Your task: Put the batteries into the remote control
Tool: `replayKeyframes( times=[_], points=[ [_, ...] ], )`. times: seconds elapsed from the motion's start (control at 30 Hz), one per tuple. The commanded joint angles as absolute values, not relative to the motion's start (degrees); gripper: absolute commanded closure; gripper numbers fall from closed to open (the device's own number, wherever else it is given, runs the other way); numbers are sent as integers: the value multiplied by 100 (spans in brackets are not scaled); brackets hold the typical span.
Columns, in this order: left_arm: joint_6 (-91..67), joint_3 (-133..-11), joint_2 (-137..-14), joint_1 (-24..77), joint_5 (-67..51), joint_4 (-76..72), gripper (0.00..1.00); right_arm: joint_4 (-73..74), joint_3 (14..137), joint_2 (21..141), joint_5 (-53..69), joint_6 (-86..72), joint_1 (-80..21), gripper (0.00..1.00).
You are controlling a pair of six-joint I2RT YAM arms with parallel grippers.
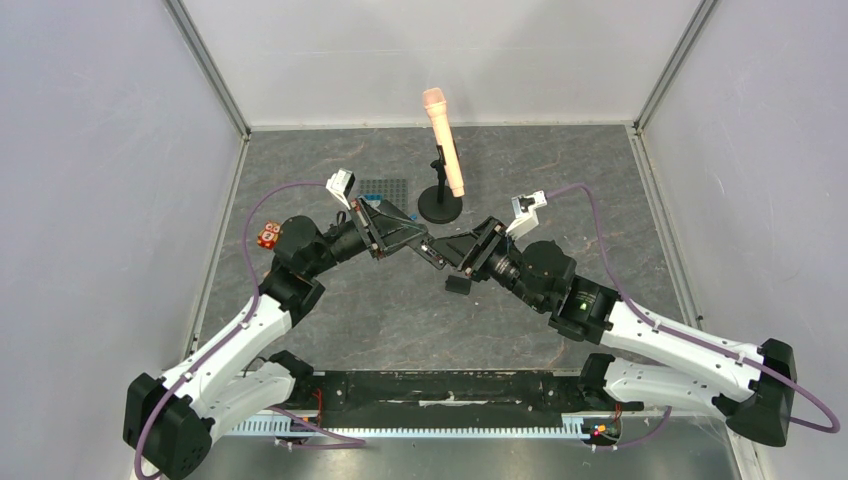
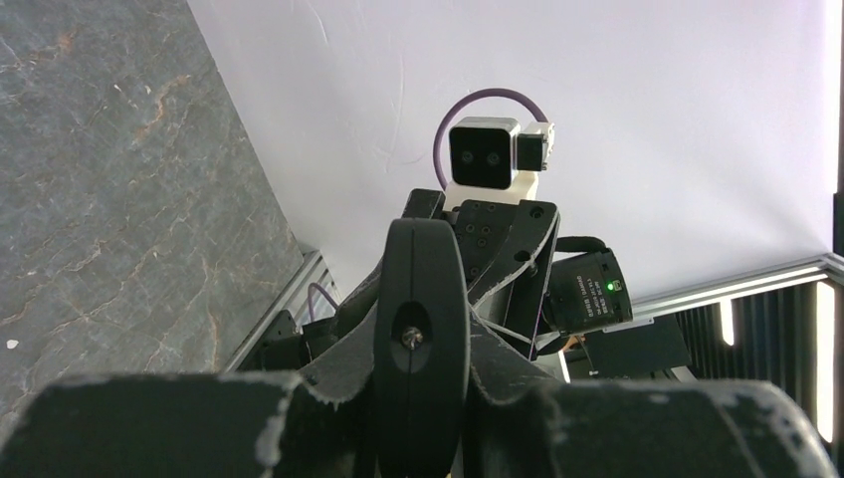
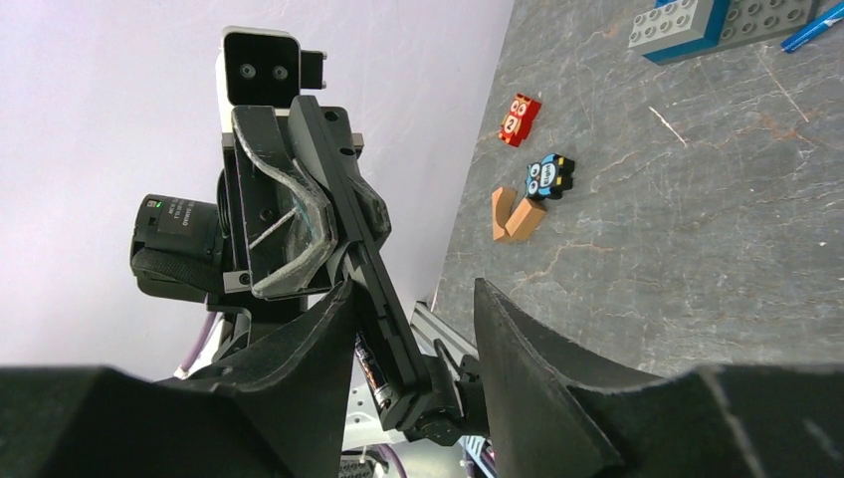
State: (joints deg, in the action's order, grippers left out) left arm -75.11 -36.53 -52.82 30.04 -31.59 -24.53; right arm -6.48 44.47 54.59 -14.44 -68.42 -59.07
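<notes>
White-shelled arms with black joints, purple cables, scuffed black jaws.

remote control: matt black plastic | table: grey, marbled, matt | microphone at 12 o'clock: smooth peach plastic

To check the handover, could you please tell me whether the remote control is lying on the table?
No, the remote control is clamped in the left gripper and held up in the air above the table.

No text could be read. Print on the motor housing's label and on the battery was too small to read.
</notes>
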Motion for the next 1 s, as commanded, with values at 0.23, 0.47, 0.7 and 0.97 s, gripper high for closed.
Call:
replayKeyframes(
  times=[0.23, 0.47, 0.7, 0.97],
  points=[
    [-7666, -3839, -5220, 2998, -3037, -2765, 98, -108, 4753, 5403, -1600, -6835, -5896, 38],
    [-7598, -3808, -5211, 2997, -3051, -2718, 98, -18, 4904, 5298, -1654, -6959, -5889, 34],
    [-7568, -3796, -5212, 2998, -3050, -2677, 98, 155, 4940, 5291, -1626, -7133, -5874, 30],
    [-7524, -3789, -5200, 2999, -3055, -2634, 98, 49, 4952, 5268, -1528, -7202, -5869, 21]
  ],
)
